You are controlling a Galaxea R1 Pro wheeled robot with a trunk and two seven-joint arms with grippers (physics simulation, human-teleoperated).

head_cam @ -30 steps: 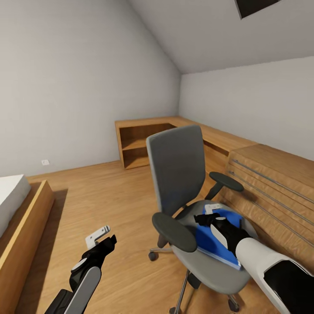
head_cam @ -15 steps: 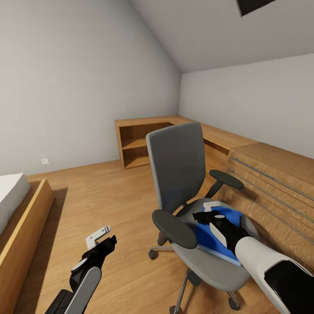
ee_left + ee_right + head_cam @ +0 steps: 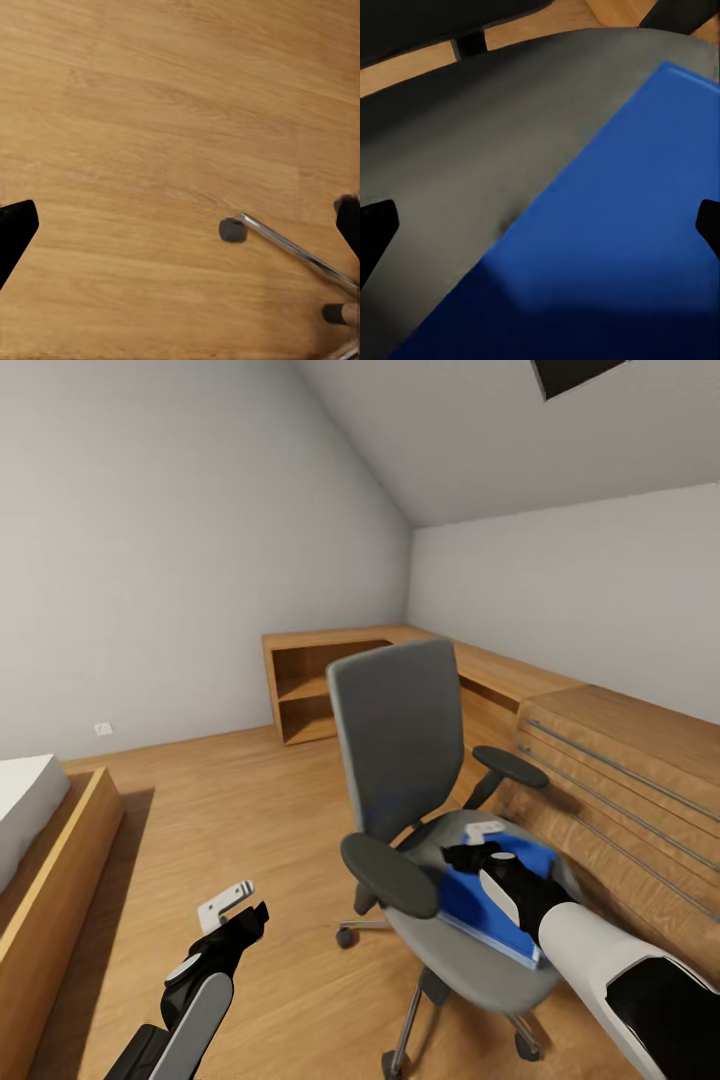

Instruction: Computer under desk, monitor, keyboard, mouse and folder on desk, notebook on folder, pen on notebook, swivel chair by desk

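Blue, the folder (image 3: 492,901) lies flat on the swivel chair (image 3: 425,780) seat directly under your right end effector (image 3: 478,847), jaws spread wide over it, long axis running near-to-far, while the left end effector (image 3: 232,907) hovers open, well apart.

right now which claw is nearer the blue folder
Right. The right claw hovers directly over the folder on the swivel chair seat; the left claw hangs over bare floor beyond the chair's armrest.
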